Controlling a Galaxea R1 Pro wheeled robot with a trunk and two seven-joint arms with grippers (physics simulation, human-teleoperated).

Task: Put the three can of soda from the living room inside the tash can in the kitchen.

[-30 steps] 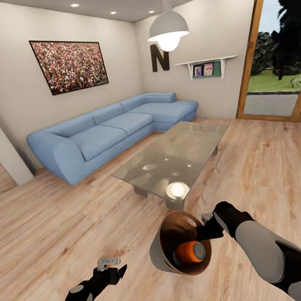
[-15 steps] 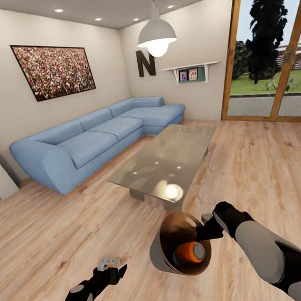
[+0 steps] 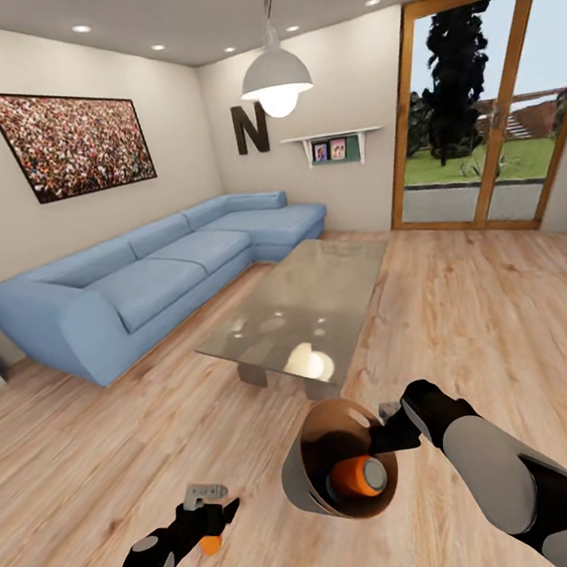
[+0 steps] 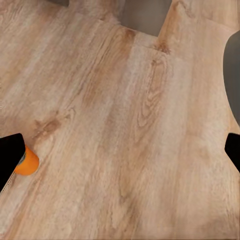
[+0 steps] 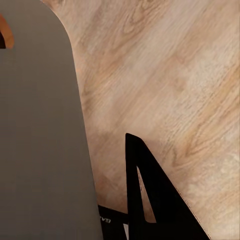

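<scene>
Head view: right tool (image 3: 386, 427) clamped on the tilted bin (image 3: 301, 482), one orange can (image 3: 358, 478) inside. Left tool (image 3: 212, 513), fingers apart, hangs over another orange can (image 3: 211, 544) on the floor (image 3: 471, 309). Risks: more tilt spills the can; a clumsy reach rolls the floor can away.

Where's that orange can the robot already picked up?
It lies inside the bin, the orange can on its side with its grey top facing out. The right pincer holds the bin at its rim, low in the head view, just in front of the glass table.
</scene>
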